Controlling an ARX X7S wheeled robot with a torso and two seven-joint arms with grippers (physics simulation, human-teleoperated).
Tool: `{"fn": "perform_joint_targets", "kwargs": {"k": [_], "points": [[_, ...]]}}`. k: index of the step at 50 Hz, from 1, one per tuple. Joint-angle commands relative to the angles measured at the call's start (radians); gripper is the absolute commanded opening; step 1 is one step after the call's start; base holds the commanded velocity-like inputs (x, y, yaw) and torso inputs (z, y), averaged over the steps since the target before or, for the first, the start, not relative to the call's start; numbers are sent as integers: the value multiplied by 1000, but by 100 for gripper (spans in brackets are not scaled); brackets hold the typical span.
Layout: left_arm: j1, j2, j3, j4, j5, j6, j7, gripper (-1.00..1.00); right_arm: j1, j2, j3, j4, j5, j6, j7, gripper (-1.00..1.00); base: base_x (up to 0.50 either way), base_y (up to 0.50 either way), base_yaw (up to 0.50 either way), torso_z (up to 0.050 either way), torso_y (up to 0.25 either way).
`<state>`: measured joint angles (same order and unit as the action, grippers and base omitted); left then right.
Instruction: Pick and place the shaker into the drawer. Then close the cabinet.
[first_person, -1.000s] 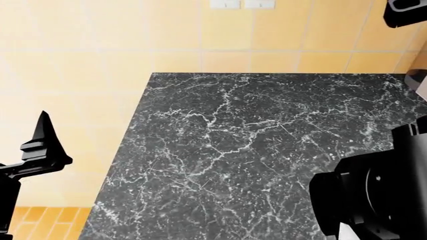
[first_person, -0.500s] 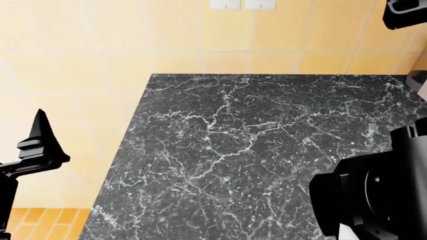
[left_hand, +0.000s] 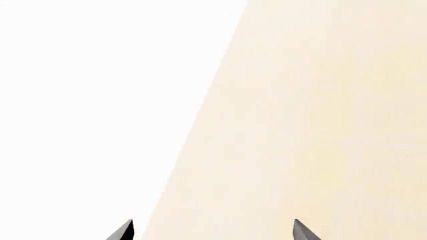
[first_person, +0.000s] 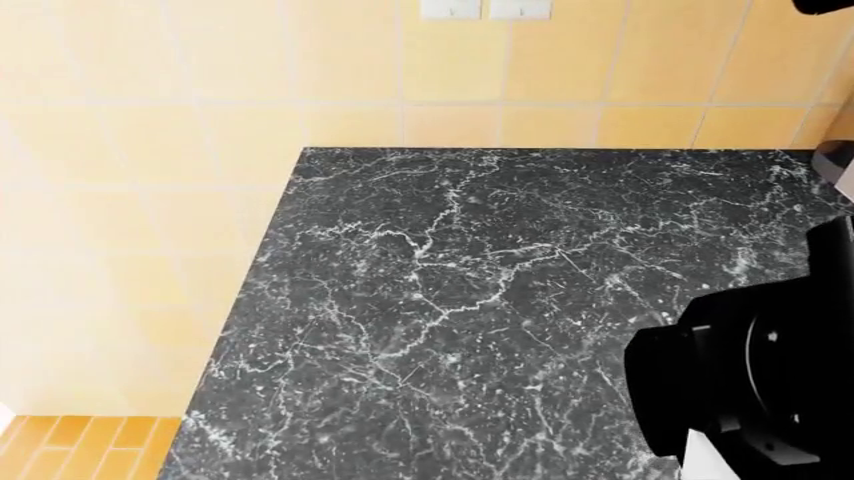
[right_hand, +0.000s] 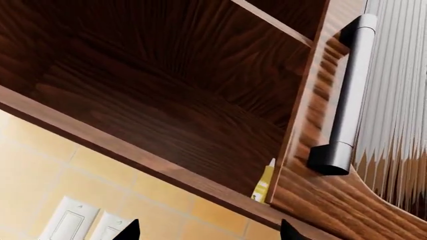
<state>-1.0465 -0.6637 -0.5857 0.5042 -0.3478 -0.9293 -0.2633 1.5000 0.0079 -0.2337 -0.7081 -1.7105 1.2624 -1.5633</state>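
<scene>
The black marble worktop (first_person: 507, 300) lies bare to its left edge beside the tiled wall (first_person: 160, 200). The right claw (right_hand: 208, 231), tips apart, faces an open wooden cabinet (right_hand: 153, 115). The left claw (left_hand: 212, 231) is spread, facing blank wall. No shaker or drawer shows.

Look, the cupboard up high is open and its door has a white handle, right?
Not quite. The cupboard is open, but the handle on its door is black, not white. The right wrist view shows it.
</scene>
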Motion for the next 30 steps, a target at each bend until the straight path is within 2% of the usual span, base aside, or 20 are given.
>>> {"fn": "perform_joint_targets", "kwargs": {"k": [1,5,10,14,19,25,30], "points": [[-503,-146,160,-144,-29,-52,-104,100,10,-8,1,21,-10,-6,-7,100,0,0,0,0,0],[-799,-111,314,-236,-59,-20,-98,100,4,-8,0,17,-13,-3,-7,100,0,0,0,0,0],[-1140,13,483,-399,-97,41,-25,100,1,-8,-3,15,-14,6,-7,100,0,0,0,0,0],[-1307,139,543,-600,-144,82,54,100,-8,-8,-6,6,-18,17,-7,100,0,0,0,0,0],[-1310,231,555,-677,-383,81,74,100,-25,-8,1,-9,-23,20,-7,100,0,0,0,0,0],[-1310,330,560,-797,-767,-20,7,100,-43,-8,20,-31,-29,15,-7,100,0,0,0,0,0],[-1310,412,568,-886,-873,-86,55,100,-64,-8,64,-63,-31,-15,-7,100,0,0,0,0,0]]}}
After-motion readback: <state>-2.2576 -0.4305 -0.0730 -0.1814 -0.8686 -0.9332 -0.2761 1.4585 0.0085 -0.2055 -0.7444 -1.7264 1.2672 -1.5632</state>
